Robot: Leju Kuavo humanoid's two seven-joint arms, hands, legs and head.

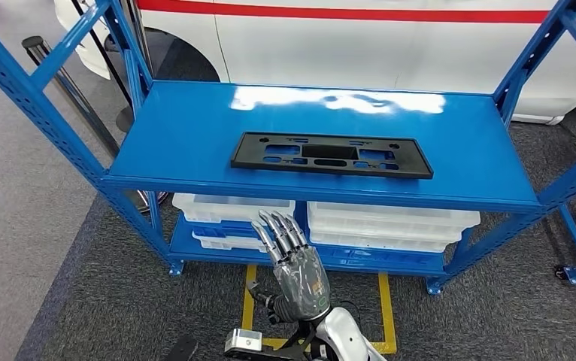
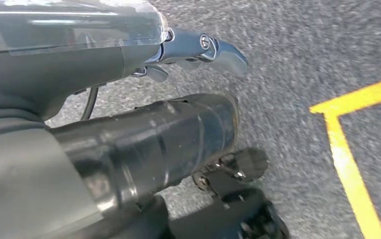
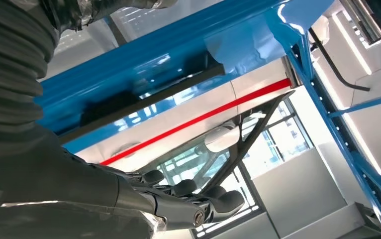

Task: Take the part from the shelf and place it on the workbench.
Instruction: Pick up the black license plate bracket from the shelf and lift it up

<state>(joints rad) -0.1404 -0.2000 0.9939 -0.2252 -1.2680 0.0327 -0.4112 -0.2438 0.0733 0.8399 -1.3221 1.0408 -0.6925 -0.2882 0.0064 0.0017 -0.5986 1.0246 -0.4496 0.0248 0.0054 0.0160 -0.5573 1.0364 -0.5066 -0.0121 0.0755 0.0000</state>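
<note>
The part [image 1: 330, 156] is a flat black rectangular plate with several cut-outs. It lies on the top deck of the blue shelf [image 1: 195, 120], near the front edge. My right hand [image 1: 297, 263] is raised below and in front of that edge, fingers straight and apart, holding nothing. It is a little left of the part's middle and does not touch it. In the right wrist view the fingers [image 3: 193, 189] stretch out beneath the blue deck [image 3: 143, 64]. My left hand [image 2: 198, 50] hangs over the grey floor, empty, with its fingers extended.
White plastic bins [image 1: 390, 222] fill the lower shelf. Blue uprights [image 1: 37, 105] and diagonal braces [image 1: 541, 45] frame both ends. A white car with a red stripe [image 1: 360, 30] stands behind. Yellow floor lines [image 1: 385, 312] run in front of the shelf.
</note>
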